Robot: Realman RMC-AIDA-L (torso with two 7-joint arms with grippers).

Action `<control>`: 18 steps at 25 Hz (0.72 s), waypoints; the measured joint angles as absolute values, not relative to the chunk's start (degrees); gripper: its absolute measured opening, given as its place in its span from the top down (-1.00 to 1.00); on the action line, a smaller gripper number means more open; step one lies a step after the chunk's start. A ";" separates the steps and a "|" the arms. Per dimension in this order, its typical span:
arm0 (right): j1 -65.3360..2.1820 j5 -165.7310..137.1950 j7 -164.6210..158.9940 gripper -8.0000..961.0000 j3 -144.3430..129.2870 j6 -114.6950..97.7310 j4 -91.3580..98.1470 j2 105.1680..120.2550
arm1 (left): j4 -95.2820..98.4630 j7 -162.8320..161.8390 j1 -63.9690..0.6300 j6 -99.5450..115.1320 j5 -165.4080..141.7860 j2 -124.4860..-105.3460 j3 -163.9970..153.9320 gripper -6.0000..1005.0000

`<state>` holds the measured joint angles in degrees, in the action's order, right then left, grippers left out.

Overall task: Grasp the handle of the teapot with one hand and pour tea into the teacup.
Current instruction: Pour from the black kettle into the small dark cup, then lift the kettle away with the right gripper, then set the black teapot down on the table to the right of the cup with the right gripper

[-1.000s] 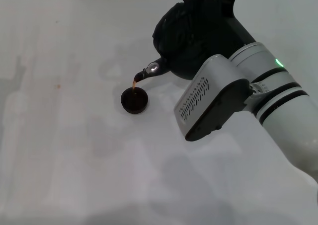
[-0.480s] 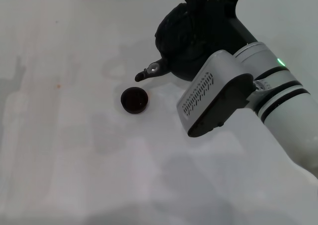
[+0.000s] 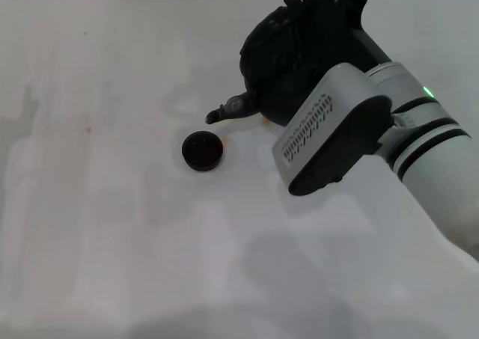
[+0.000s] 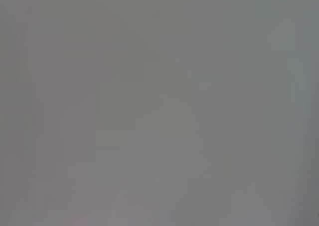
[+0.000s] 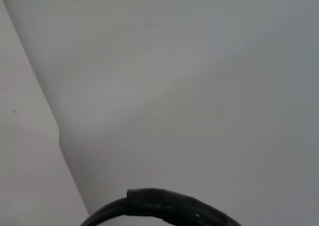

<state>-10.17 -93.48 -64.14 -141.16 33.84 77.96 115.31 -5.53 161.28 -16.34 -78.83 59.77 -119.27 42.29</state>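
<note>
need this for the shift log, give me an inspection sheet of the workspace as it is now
surface: white table, small orange-brown tea stains by the teapot and one far left.
job's things: teapot held off the table, spout beyond the teacup, no stream. teacup upright, dark inside. handle shows in the right wrist view.
clutter: nothing seen.
grippers: right gripper at the teapot's top, fingers hidden. left gripper not in view.
cables: nothing seen.
surroundings: pale wall beyond the table's far edge.
</note>
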 joint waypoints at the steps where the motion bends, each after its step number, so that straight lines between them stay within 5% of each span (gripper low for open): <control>1: -10.12 -93.02 -64.16 0.74 -140.96 33.72 78.06 115.33 | -5.53 161.28 -16.34 -78.83 59.77 -119.27 42.27 -0.72; 18: -6.89 -77.79 -67.74 0.70 -129.51 26.09 81.15 115.26 | -5.54 161.28 -16.42 -78.84 59.77 -119.27 42.24 -0.72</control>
<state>-6.89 -77.79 -67.74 -129.51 26.09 81.15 115.26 -5.54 161.28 -16.42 -78.84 59.77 -119.27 42.24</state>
